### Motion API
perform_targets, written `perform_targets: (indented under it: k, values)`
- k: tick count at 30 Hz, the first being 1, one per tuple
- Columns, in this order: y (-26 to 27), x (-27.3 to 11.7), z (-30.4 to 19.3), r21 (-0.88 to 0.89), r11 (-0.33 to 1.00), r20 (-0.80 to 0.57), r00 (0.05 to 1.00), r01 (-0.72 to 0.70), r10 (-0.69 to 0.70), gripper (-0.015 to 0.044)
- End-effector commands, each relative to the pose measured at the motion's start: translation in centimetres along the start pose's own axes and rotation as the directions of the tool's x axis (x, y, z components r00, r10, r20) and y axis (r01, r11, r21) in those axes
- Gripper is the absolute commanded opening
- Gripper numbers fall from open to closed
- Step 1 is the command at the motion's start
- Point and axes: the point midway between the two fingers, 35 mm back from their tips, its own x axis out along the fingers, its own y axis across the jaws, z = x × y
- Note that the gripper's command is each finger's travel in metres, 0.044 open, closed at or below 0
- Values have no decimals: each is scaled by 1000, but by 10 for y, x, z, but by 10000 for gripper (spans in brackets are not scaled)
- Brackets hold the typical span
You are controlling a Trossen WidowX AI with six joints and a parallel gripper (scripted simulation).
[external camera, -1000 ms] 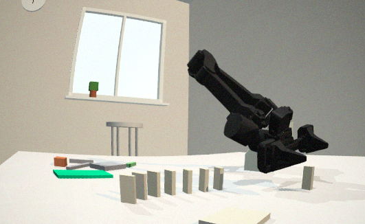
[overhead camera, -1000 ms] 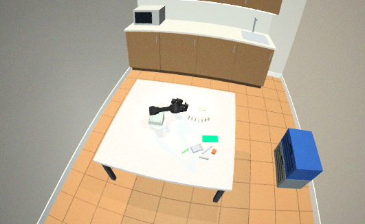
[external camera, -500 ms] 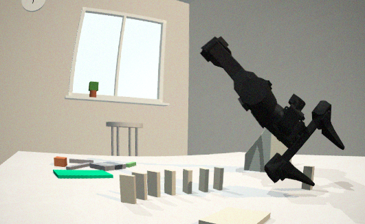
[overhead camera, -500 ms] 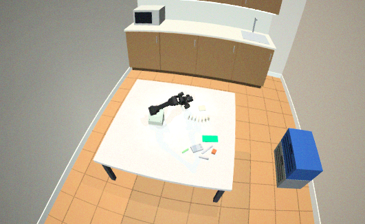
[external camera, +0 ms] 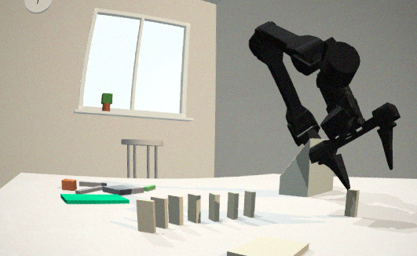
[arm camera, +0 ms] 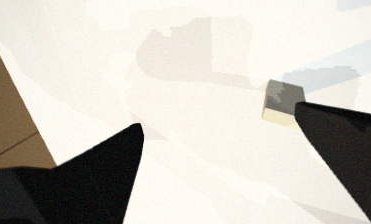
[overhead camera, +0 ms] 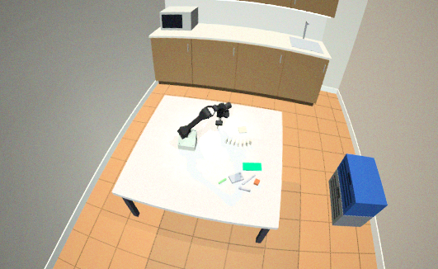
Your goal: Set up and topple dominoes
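Several grey-beige dominoes stand upright in a slightly curved row; the left end domino (external camera: 146,216) and the right end domino (external camera: 250,204) show in the exterior view. A lone domino (external camera: 352,203) (arm camera: 284,102) stands upright, well apart from the row's right end. My gripper (external camera: 370,179) (arm camera: 216,120) is wide open and empty, pointing down. One fingertip is just above or beside the lone domino's top in the exterior view; in the wrist view that domino is by the right fingertip. Whether they touch I cannot tell. In the top view the lone domino cannot be made out.
A cream tile (overhead camera: 242,129) (external camera: 269,246) lies near the row. A green slab (overhead camera: 251,167) (external camera: 95,199) lies on the row's other side, with a grey flat block (overhead camera: 236,177), an orange block (overhead camera: 256,181) (external camera: 69,184), a small green piece (overhead camera: 222,181) and grey rods beyond it.
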Motion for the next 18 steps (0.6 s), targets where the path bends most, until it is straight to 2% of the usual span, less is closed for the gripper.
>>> perform_targets:
  k: [1,14,18]
  values:
    - [-6,-43,-15,288,893,70,922,346,-380,440]
    - [-6,-43,-15,288,893,70,922,346,-380,440]
    - [-18,-12,-11,288,893,72,922,346,-380,440]
